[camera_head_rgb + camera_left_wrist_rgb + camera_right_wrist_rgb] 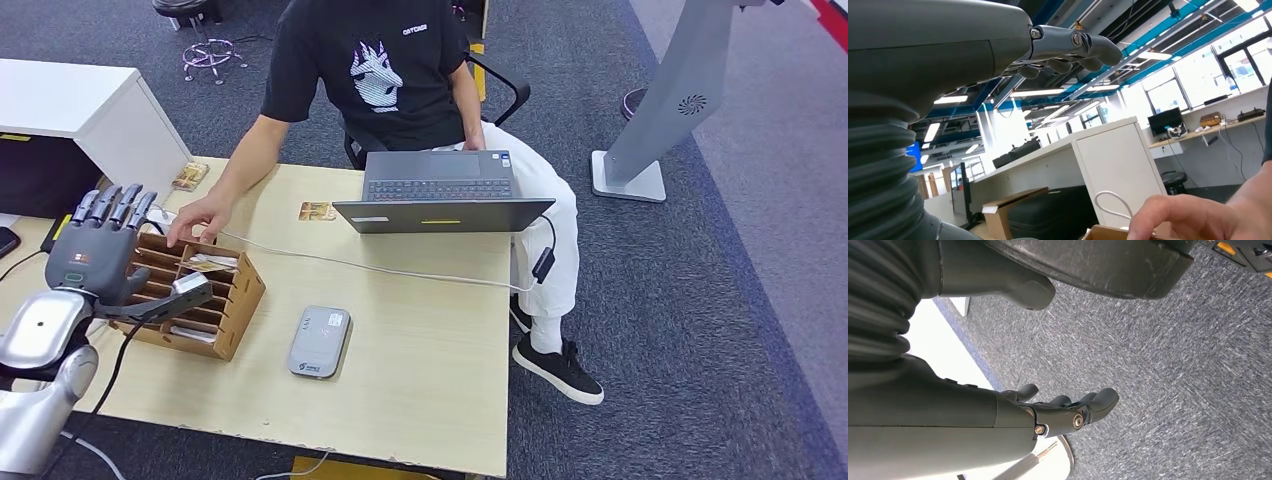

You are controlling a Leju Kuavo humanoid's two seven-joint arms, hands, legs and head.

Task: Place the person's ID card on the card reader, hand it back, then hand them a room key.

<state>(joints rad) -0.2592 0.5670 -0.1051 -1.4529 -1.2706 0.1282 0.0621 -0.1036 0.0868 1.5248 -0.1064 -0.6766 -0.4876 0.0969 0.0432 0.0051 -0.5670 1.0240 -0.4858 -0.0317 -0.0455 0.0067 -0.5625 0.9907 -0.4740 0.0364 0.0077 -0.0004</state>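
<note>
At the left of the frame my left hand [95, 250] hovers over the wooden card rack [195, 295], fingers spread, holding nothing. The person's hand [200, 217] touches the rack's far edge. The card reader [319, 341] lies lower centre on the counter [420, 370]. My right hand [1068, 412] hangs above carpet, fingers loosely apart, empty.

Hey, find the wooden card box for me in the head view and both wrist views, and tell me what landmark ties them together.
Head view: the wooden card box sits on the table's left part, partly behind the left hand.
Left wrist view: just a corner of it at the lower edge.
Right wrist view: not in it; it looks down at carpet.
Shared landmark: the person's hand at the box's far edge, and the white cabinet.
</note>
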